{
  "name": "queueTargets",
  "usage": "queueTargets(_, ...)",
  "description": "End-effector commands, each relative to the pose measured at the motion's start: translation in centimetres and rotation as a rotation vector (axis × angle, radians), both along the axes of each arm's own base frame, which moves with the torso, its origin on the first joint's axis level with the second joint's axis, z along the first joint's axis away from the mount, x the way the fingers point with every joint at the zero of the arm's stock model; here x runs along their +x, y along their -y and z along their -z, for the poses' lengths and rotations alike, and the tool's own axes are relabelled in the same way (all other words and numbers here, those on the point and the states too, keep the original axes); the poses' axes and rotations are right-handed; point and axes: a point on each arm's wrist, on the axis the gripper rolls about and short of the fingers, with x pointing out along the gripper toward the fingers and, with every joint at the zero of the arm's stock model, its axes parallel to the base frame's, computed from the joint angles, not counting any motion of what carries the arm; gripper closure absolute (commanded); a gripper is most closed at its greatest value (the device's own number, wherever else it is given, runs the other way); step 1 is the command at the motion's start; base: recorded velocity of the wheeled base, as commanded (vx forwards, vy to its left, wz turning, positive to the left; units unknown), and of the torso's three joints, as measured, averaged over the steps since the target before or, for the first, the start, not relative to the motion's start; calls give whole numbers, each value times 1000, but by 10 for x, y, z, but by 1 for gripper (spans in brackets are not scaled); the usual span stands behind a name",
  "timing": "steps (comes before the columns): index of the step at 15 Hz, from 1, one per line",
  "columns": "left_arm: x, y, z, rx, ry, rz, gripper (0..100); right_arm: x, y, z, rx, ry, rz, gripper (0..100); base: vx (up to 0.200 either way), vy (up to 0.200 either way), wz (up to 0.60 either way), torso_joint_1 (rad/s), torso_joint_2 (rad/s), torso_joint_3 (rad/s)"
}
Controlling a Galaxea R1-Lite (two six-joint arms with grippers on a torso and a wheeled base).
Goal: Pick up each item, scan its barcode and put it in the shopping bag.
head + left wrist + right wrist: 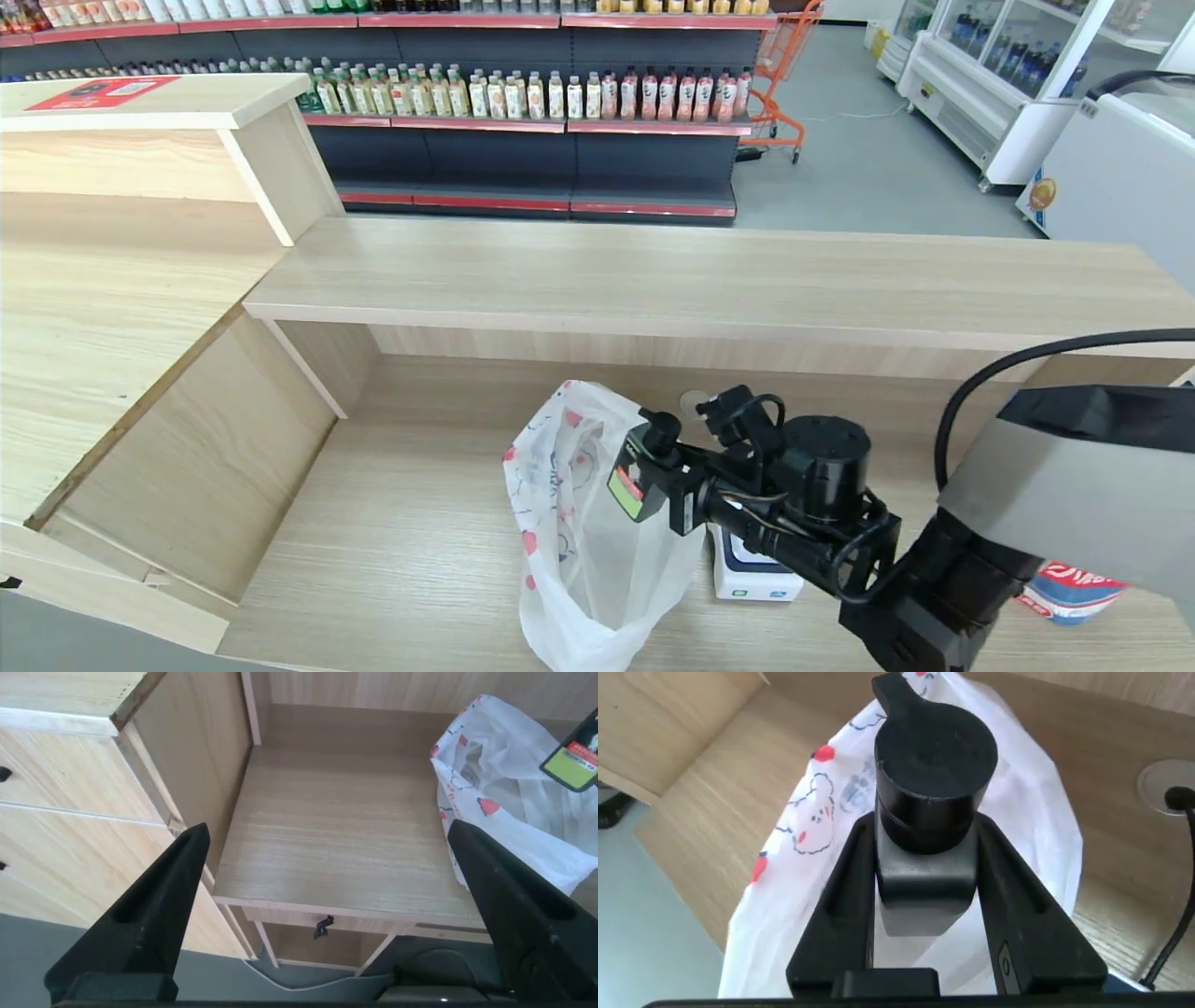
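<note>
A white plastic shopping bag (579, 523) printed with small cartoon figures stands open on the lower wooden counter (401, 551). My right gripper (677, 481) is shut on a dark bottle (639, 471) with a black cap and a red and green label, held over the bag's open mouth. The right wrist view looks down past the bottle's cap (934, 756) between the fingers (845, 915), with the bag (831, 831) beneath. My left gripper (327, 835) is open and empty, off to the bag's (505, 793) left above bare counter; the bottle's label (575, 758) shows beyond it.
A white barcode scanner (752, 569) sits on the counter just right of the bag, under my right arm. A red, white and blue packet (1069, 588) lies at the far right. A raised wooden ledge (709, 280) runs behind, and a side wall (196, 467) bounds the left.
</note>
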Motion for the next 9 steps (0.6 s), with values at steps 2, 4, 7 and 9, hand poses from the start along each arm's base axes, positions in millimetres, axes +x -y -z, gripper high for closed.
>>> queueTargets(2,0,0,0,0,1,0,0,25,-26,45,-27,-30,-13,100,0,0,0,0,0,0)
queueTargets(4,0,0,0,0,1,0,0,30,-30,52,-35,-29,-17,100,0,0,0,0,0,0)
queueTargets(7,0,0,0,0,1,0,0,41,-37,62,-70,13,-28,100,0,0,0,0,0,0)
queueTargets(9,0,0,0,0,1,0,0,48,-42,63,-85,38,-33,100,0,0,0,0,0,0)
